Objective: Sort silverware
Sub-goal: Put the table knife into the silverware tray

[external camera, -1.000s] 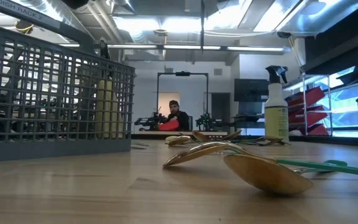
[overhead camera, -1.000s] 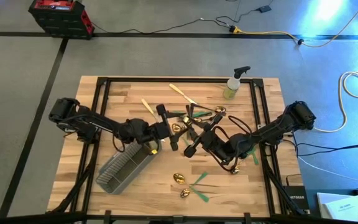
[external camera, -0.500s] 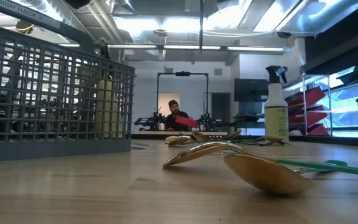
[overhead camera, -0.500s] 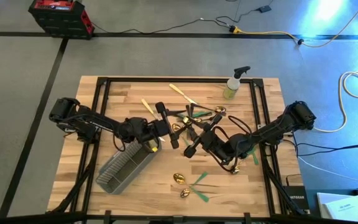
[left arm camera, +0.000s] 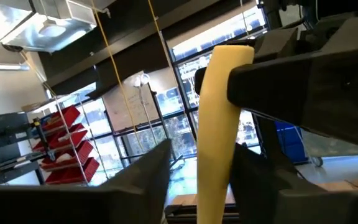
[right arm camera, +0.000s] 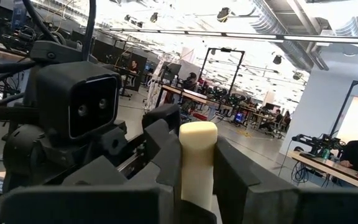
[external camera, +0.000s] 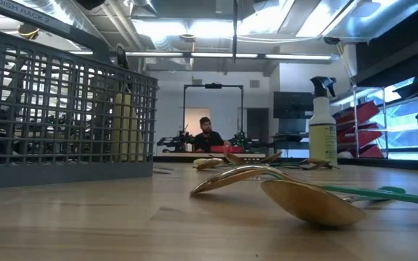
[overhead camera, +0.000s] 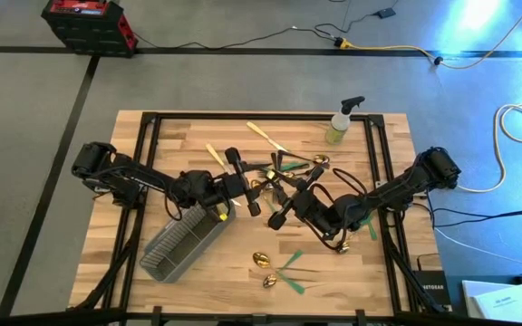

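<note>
Both arms meet above the table's middle. My right gripper (right arm camera: 197, 177) is shut on a piece of silverware with a cream handle (left arm camera: 219, 130); its head is hidden. My left gripper (left arm camera: 201, 183) faces it, one finger on either side of that handle, farther down it. A strip of background shows between one finger (left arm camera: 148, 180) and the handle. More silverware (overhead camera: 288, 167) lies on the table under the arms, and green-handled pieces (overhead camera: 284, 267) lie toward the near edge. The low view shows a gold spoon (external camera: 310, 201) resting bowl-down, but neither gripper. My right gripper pinches the cream handle close to its rounded free end (right arm camera: 197, 140), which sticks out just past the two fingers. The fingers come roughly level from the table's right and lie across the handle. The piece is lifted clear of the table. My left gripper: I cannot tell whether its fingers touch the handle.
The grey mesh caddy (overhead camera: 181, 243) stands upright at the near left, below my left arm. A spray bottle (overhead camera: 341, 122) stands at the far right. Black frame rails (overhead camera: 383, 163) run along the table's sides. A person sits far back in the room (external camera: 207, 134).
My left gripper has rolled a little about its own axis while staying in place. My right gripper has kept still with the cream-handled piece.
</note>
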Controlling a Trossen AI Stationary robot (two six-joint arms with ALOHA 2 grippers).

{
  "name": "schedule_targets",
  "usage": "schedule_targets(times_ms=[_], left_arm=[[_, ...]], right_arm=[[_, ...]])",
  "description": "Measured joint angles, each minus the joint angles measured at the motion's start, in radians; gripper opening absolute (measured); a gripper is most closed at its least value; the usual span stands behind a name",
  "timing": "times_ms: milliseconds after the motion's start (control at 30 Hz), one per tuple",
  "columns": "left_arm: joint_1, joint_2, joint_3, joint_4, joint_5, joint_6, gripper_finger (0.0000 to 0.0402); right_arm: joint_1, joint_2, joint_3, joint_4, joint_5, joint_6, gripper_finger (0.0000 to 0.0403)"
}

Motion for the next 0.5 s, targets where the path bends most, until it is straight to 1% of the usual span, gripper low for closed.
schedule_targets(times_ms=[100, 167, 500], left_arm=[[0.000, 0.000, 0.000, -0.003, 0.001, 0.003, 0.0062], [0.000, 0.000, 0.000, -0.003, 0.008, 0.011, 0.0040], [0.000, -0.003, 0.000, 0.008, 0.021, 0.001, 0.0025]], right_arm=[[0.000, 0.000, 0.000, 0.000, 0.000, 0.000, 0.0042], [0.000, 0.000, 0.000, 0.002, 0.001, 0.000, 0.0042], [0.002, 0.000, 0.000, 0.000, 0.003, 0.000, 0.0029]])
